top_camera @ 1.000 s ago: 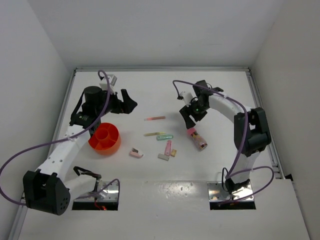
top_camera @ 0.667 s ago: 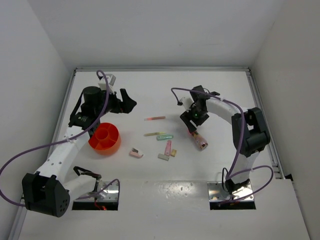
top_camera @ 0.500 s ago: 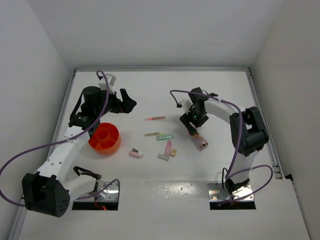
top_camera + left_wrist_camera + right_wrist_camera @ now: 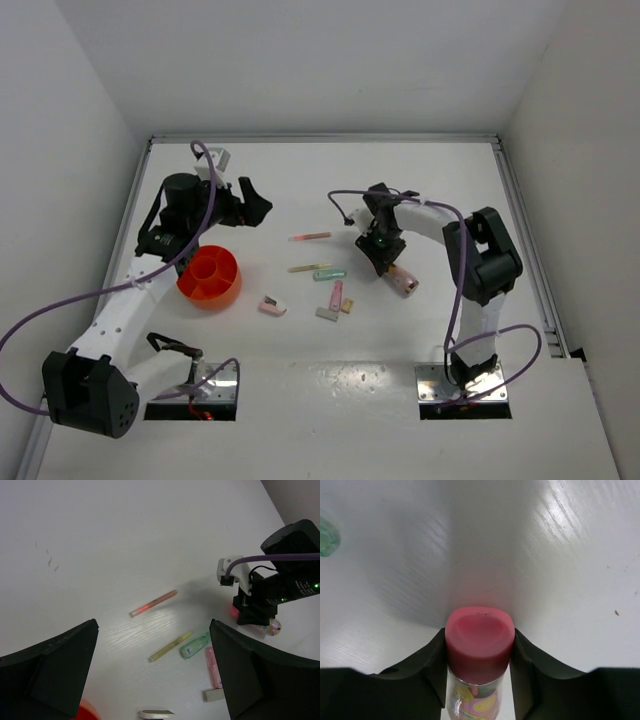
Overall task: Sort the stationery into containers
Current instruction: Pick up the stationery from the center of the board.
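My right gripper (image 4: 382, 262) is down at the table, shut on the pink cap of the clear pink-capped tube (image 4: 479, 637); both fingers (image 4: 432, 660) press the cap's sides. The tube's body (image 4: 403, 281) lies on the table on my side and to the right of it. To its left lie a pink pen (image 4: 310, 236), a yellow-green pen (image 4: 308, 267), a mint-green marker (image 4: 330, 274), a pink marker (image 4: 336, 294) and small erasers (image 4: 327, 313). The orange bowl (image 4: 186, 285) with dividers sits at the left. My left gripper (image 4: 255, 205) hovers open beyond the bowl, holding nothing.
Another eraser (image 4: 272, 306) lies between the bowl and the markers. In the left wrist view the pink pen (image 4: 153, 603) and yellow-green pen (image 4: 170, 646) show between my open fingers. White walls enclose the table on three sides.
The right gripper moved left and down over the tube's pink cap and closed on it; the tube shifted slightly. The left arm stayed still.
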Motion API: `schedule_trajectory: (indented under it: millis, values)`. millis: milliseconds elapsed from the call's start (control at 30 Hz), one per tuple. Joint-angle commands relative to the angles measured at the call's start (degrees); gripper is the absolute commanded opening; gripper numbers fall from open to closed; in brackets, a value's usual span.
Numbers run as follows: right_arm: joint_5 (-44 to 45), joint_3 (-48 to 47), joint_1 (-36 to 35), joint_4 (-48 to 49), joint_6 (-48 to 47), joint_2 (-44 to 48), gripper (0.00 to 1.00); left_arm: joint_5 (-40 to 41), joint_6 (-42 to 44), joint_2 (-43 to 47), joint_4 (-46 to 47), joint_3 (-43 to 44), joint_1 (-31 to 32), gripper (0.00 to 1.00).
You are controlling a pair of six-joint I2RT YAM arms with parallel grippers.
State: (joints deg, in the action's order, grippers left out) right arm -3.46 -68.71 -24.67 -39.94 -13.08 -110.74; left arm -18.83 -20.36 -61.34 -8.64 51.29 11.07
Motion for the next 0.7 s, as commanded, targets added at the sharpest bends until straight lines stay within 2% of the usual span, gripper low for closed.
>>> schedule_trajectory:
  millis: [0,67,133,233,267,300,367,400,500,533,633,667]
  values:
    - [0.0,-5.5,-0.9,-2.1,0.2,0.3,0.0,0.5,0.9,2.6,1.2,1.8,0.4,1.0]
    - [-4.2,-9.3,-2.2,-4.1,-0.5,1.9,0.0,1.2,1.5,3.4,1.2,1.3,0.4,1.0]
    - [-8.1,-17.3,-3.0,-7.2,-2.2,2.5,0.0,1.7,1.5,5.8,1.8,1.3,0.4,1.0]
    - [-18.6,-30.4,-4.8,-10.1,-2.7,0.8,0.0,4.7,2.0,10.8,3.9,-0.7,0.4,1.0]
    - [-24.8,-33.8,-5.7,-10.8,-3.6,-0.3,0.0,6.1,1.3,12.5,4.7,-2.1,0.4,1.0]
    - [-27.5,-39.8,-6.3,-10.8,-3.6,-1.3,0.0,10.3,0.8,14.4,5.8,-3.1,0.4,1.0]
    - [-34.7,-45.3,-7.6,-10.1,-3.0,-5.1,0.0,15.2,0.1,19.0,10.6,-5.9,0.4,1.0]
    - [-37.3,-49.1,-9.0,-8.6,-3.0,-6.2,0.0,20.8,-0.8,24.6,12.7,-9.8,0.4,1.0]
    - [-44.7,-51.1,-12.2,-0.2,-2.3,-8.4,0.0,30.9,-2.0,35.3,19.8,-16.9,0.4,1.0]
    - [-45.9,-50.0,-12.9,6.7,-2.3,-8.4,0.0,32.9,-2.0,37.2,20.9,-18.2,0.4,1.0]
    - [-50.3,-45.0,-15.4,18.7,0.8,-8.4,0.0,36.9,-2.0,40.2,21.7,-19.6,0.4,1.0]
    - [-53.5,-42.1,-15.4,27.7,2.1,-8.4,0.0,37.5,-1.0,40.2,21.0,-19.6,0.4,1.0]
